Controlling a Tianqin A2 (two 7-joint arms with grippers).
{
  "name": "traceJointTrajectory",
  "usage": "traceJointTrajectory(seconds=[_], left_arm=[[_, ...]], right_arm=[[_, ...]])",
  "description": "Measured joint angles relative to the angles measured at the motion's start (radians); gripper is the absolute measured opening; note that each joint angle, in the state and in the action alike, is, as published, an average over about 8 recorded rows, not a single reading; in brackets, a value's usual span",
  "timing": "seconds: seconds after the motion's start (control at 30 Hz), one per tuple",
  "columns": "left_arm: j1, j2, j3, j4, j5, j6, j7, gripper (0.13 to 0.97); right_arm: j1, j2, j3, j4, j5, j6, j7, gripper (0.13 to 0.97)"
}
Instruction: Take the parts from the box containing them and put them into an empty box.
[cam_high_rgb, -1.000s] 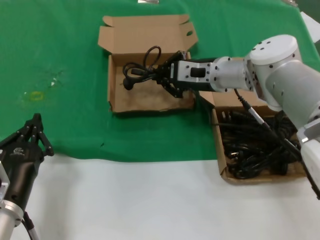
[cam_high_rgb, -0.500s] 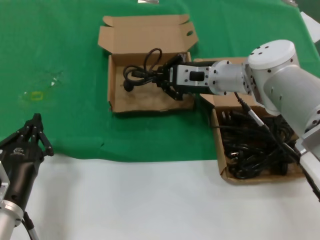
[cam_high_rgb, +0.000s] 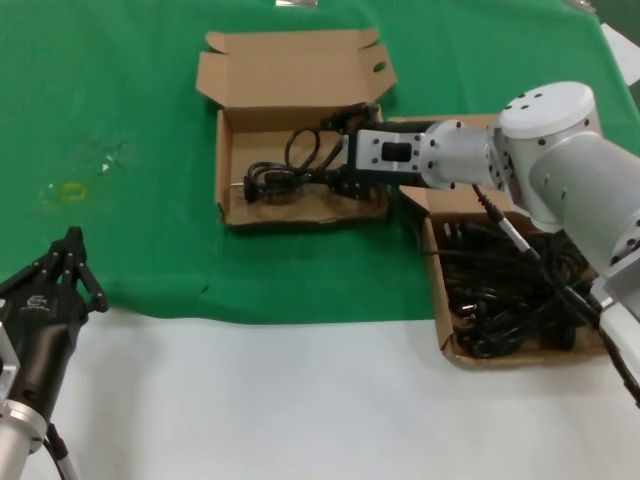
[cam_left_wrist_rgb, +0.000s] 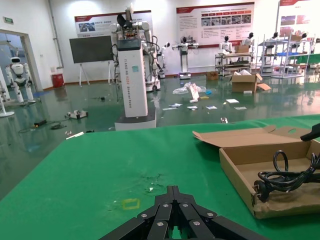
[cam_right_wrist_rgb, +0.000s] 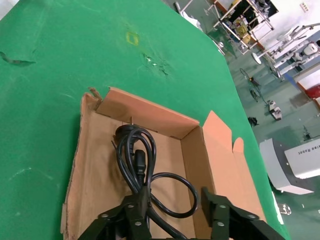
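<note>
Right wrist view: right gripper (cam_right_wrist_rgb: 172, 212) jaws spread wide, power cord (cam_right_wrist_rgb: 136, 160) lying just ahead in empty box (cam_right_wrist_rgb: 80, 165) (released, apparently); left gripper (cam_high_rgb: 62, 262) parked.

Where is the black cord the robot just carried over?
In the head view, the power cord lies on the floor of the left cardboard box, beside the open right gripper at that box's right end.

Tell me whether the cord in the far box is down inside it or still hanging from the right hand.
Down inside: the cord lies on the floor of the far box, and the right hand above it has its fingers apart.
</note>
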Motion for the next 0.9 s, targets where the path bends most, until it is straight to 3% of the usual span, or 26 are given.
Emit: traceJointTrajectory(seconds=[0.1,0.23,0.43,0.8,0.9], left_arm=[[0.000,0.000,0.000,0.000,0.000,0.000,0.000,0.144],[0.000,0.000,0.000,0.000,0.000,0.000,0.000,0.144],[0.000,0.000,0.000,0.000,0.000,0.000,0.000,0.144],[0.000,0.000,0.000,0.000,0.000,0.000,0.000,0.168],[0.000,0.000,0.000,0.000,0.000,0.000,0.000,0.183]], right_arm=[[0.005,0.001,0.029,-0.008,-0.010,-0.002,-0.011,0.408],[0.013,0.005,0.082,-0.017,-0.018,-0.008,-0.027,0.408],[0.015,0.016,0.148,-0.022,-0.013,-0.020,-0.047,0.560],[0.000,0.021,0.163,-0.006,-0.012,-0.016,-0.041,0.801],[-0.026,0.027,0.173,0.025,-0.013,-0.004,-0.021,0.801]])
